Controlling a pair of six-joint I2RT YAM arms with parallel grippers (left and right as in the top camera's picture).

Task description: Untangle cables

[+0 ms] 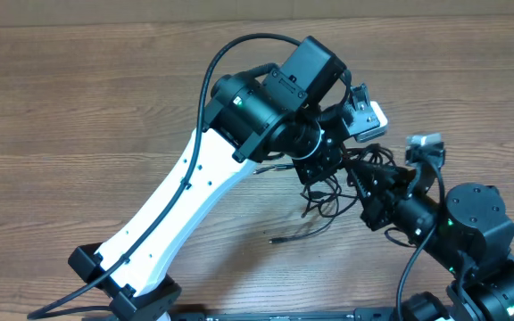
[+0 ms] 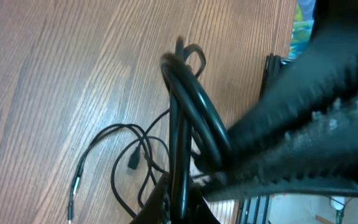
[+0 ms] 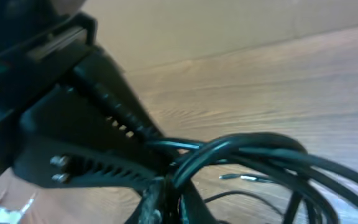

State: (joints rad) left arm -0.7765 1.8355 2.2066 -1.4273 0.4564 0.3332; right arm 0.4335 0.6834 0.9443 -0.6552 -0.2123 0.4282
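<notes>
The cables [image 1: 325, 200] are a black tangle at mid-table, hanging between both grippers. My left gripper [image 1: 318, 169] is shut on a doubled loop of cables [image 2: 188, 106], which rises from its jaws [image 2: 180, 208]. My right gripper [image 1: 359, 176] comes in from the right, shut on strands of the same bundle [image 3: 241, 149] right beside the left fingers [image 3: 79, 149]. In the left wrist view the right gripper [image 2: 303, 124] fills the right side. Loose thin loops with a small plug [image 2: 133, 162] and a metal tip [image 2: 73, 186] trail on the wood below. Another plug tip [image 3: 241, 178] lies on the table.
The wooden table [image 1: 87, 98] spreads to the left and back. A loose cable tail [image 1: 286, 237] lies in front of the bundle. The table's right edge [image 2: 294, 37] shows in the left wrist view. A beige wall [image 3: 229, 25] stands behind the table.
</notes>
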